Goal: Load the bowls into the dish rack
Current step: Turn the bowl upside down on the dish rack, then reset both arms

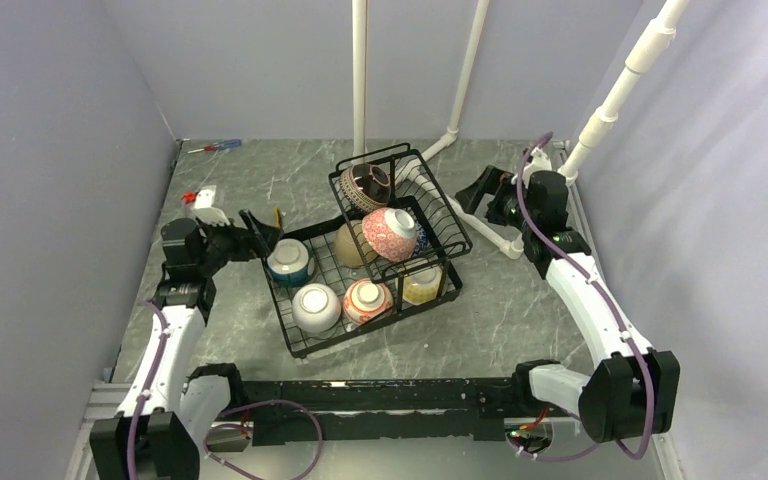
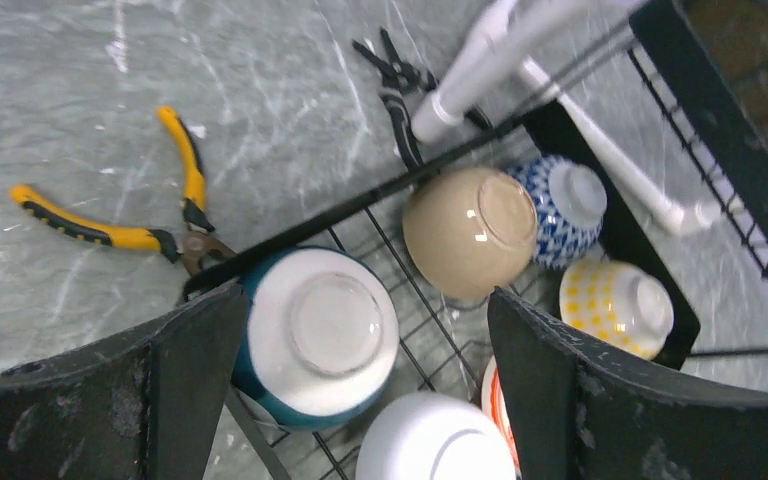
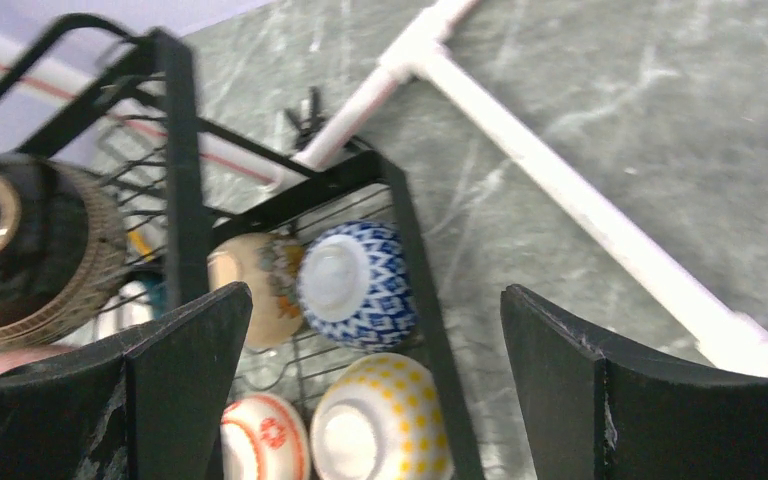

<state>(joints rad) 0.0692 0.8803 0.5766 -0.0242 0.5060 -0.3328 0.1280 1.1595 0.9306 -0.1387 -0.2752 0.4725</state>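
**All bowls look racked, both jaws empty**

The dish rack point(image 1: 360, 328) is mid-frame in the top view. I count eight bowls in it. The teal bowl point(image 2: 320, 335), yellow dotted bowl point(image 3: 380, 430) and blue-white bowl point(image 3: 355, 285) are among those in the base tray. The brown striped bowl point(image 1: 365, 187) and pink bowl point(image 1: 390, 233) are in the slanted basket. The left jaws gape wide, holding nothing, right above the teal bowl at the rack's left edge. The right jaws are also wide and empty, off the rack's right side. Risk, my guess: a low pull-back hooks a rack wire, jolts the rack, and the tilted pink bowl rolls out.
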